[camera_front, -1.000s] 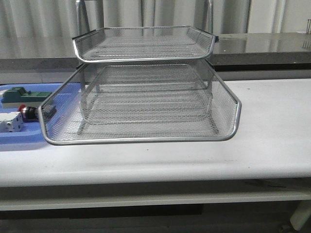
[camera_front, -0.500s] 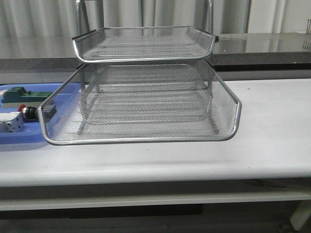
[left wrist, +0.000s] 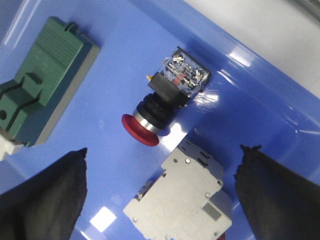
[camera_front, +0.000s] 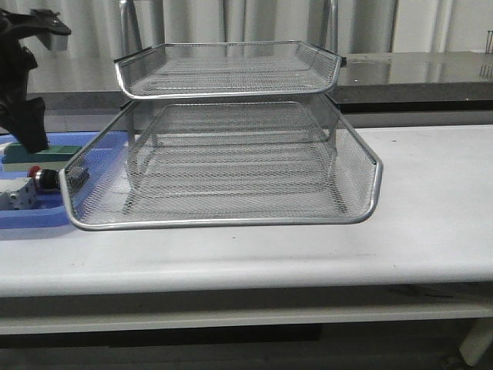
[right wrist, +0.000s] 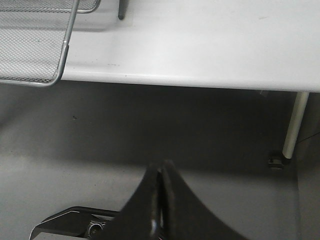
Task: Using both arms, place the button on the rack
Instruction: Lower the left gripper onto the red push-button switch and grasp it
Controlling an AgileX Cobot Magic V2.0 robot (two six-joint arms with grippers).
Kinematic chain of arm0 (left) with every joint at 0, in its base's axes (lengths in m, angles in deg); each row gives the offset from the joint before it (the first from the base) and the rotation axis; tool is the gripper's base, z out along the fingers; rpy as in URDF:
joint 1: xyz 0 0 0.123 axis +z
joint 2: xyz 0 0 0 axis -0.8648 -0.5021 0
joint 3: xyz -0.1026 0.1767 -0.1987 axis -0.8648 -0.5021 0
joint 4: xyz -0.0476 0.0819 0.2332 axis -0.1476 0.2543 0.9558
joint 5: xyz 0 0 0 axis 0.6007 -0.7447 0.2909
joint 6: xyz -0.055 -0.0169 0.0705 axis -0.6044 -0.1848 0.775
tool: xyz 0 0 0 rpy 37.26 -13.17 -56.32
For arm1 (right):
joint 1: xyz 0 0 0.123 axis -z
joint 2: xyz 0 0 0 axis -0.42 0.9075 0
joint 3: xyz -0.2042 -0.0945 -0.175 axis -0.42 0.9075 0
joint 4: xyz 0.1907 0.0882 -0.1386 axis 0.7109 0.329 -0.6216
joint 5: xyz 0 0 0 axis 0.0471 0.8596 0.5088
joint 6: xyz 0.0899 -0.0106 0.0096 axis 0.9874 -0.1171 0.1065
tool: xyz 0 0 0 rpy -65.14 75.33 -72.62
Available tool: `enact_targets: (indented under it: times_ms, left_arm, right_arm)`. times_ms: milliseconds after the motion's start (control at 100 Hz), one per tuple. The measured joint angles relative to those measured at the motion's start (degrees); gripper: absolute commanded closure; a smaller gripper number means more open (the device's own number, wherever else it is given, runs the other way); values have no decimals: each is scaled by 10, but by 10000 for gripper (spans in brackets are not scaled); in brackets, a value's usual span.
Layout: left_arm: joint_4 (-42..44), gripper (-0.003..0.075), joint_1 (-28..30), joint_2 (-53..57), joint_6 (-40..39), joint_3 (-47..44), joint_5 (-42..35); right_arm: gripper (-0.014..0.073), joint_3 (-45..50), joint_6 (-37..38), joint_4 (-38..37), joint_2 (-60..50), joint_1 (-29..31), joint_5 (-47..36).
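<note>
White surface (camera_front: 431, 193) w/ grey curtains behind. The rack (camera_front: 231, 162), silver wire mesh w/ chrome rims, sits mid-surface; two tiers clearly in view, the lower one wider and jutting toward the camera. Just left of it, partly behind its mesh, lies a flat blue tray (camera_front: 31, 220).

The button (left wrist: 162, 107) lies on its side in the blue tray: red mushroom head, chrome ring, black ribbed body, then a square black block w/ a clear rear showing metal contacts and a bit of red. Small yellow speck at the block's edge. In the front view it's a small red-and-black spot (camera_front: 44, 179) near the rack's left rim. A grey-white boxy part (left wrist: 182, 200) is just beside its head; a green block (left wrist: 42, 85) lies apart from it in the same tray.

Left claw (left wrist: 160, 190) hangs over the tray, fingers (left wrist: 47, 197) spread wide, nothing between them, not touching the button. Right claw (right wrist: 160, 200) is off the surface's front edge, fingers pressed together, empty.
</note>
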Motion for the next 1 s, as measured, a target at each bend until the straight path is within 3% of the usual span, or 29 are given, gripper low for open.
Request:
enact_targets:
  times_ms: [410,1000]
  left_arm:
    - [0,134,-15,-71,27,68,4]
    - [1,134,-15,-122,42,75,-23]
  right_arm:
    - [661,0,0,0,0,0,0]
    - [661,0,0,0,0,0,0]
